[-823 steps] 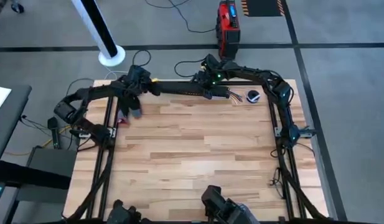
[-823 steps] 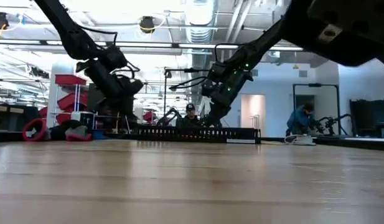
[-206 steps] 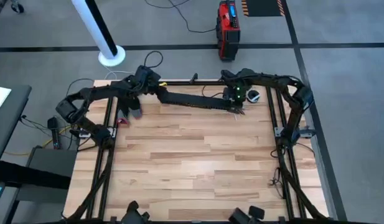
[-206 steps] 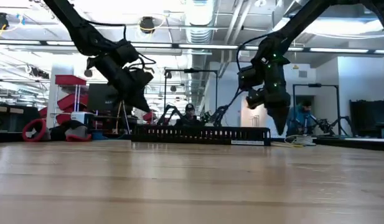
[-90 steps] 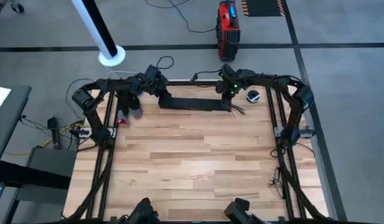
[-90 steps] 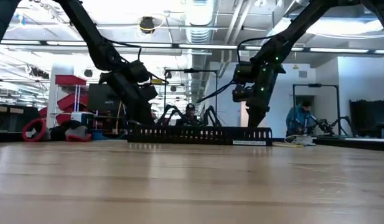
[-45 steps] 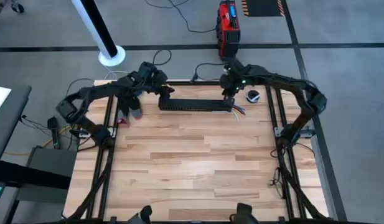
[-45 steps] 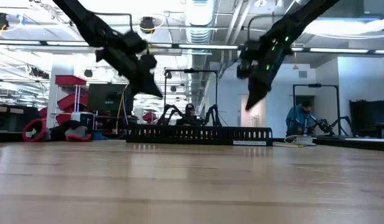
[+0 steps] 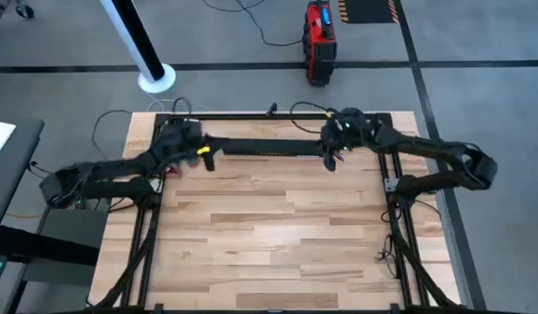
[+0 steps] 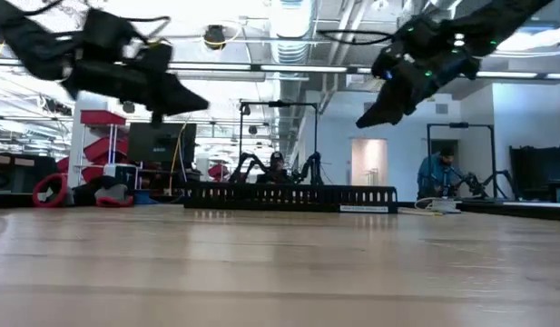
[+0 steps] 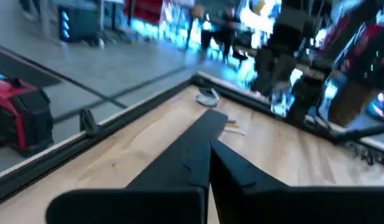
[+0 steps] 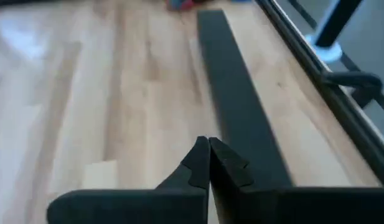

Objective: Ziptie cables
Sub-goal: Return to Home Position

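Note:
The long black slotted channel (image 9: pixel 264 148) lies flat on the table near its far edge and shows low in the low view (image 10: pixel 289 195). Of the cables, only a few coloured ends (image 11: pixel 233 127) show, at the channel's right end. My left gripper (image 9: pixel 205 157) hangs shut above the channel's left end and is high in the low view (image 10: pixel 196 100). My right gripper (image 9: pixel 331 159) hangs shut above the right end (image 10: pixel 366 118). Each wrist view looks along the channel past shut fingers (image 11: pixel 207 163) (image 12: pixel 208 163).
A black frame rail (image 9: pixel 251 115) runs along the table's far edge. A small red thing (image 9: pixel 171 171) lies by the left edge. On the floor beyond stand a red case (image 9: pixel 319 39) and a white post's base (image 9: pixel 155 79). Bare wood (image 9: pixel 269 227) stretches toward the near edge.
Both grippers have risen from the channel's two ends and tipped from pointing down to nearly level. The left arm has drawn back toward the table's left, the right arm toward its right. The channel has stayed on the table.

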{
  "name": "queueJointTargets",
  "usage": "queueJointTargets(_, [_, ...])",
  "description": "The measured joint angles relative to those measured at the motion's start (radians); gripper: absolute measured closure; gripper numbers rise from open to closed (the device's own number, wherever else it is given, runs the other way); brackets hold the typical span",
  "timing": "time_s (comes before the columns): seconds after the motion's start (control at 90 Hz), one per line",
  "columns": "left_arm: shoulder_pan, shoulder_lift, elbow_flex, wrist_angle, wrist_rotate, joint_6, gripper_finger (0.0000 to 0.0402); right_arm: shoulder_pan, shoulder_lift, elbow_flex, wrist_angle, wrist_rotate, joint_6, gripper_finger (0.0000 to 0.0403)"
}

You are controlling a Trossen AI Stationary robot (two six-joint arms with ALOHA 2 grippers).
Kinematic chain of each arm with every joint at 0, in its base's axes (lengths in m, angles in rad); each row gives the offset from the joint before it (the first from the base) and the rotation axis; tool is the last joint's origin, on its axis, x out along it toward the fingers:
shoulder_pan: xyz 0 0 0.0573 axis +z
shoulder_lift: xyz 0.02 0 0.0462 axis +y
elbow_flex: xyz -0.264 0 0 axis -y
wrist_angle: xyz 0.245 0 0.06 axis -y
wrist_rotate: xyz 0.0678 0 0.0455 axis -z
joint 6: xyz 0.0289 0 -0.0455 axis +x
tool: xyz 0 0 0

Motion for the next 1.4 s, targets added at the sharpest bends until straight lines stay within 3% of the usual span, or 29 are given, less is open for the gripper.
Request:
queueJointTargets(0.233, [-0.035,-0.354,-0.185,-0.030,-0.061,-0.006,0.0401,-0.002,-0.224,-0.158,0.101,-0.012,0.082,0.0403])
queueJointTargets(0.456, [-0.038,-0.670,-0.220,-0.375,-0.113,-0.008,0.0401,0.020,-0.487,-0.327,0.231,-0.010,0.174,0.0403])
queueJointTargets(0.678, [-0.065,-0.920,-0.220,-0.572,-0.179,0.017,0.0402,0.098,-0.740,-0.483,0.250,0.194,0.220,0.0403])
queueJointTargets(0.878, [-0.099,-0.919,-0.220,-0.580,-0.222,0.028,0.0401,0.238,-0.961,-0.595,0.243,0.336,0.242,0.0403])
queueJointTargets(1.1, [-0.173,-0.924,-0.221,-0.576,-0.274,0.041,0.0401,0.374,-1.133,-0.678,0.111,0.530,0.236,0.0403])
queueJointTargets(1.4, [-0.235,-0.920,-0.225,-0.551,-0.472,0.106,0.0401,0.415,-1.099,-0.679,0.109,0.534,0.241,0.0403])
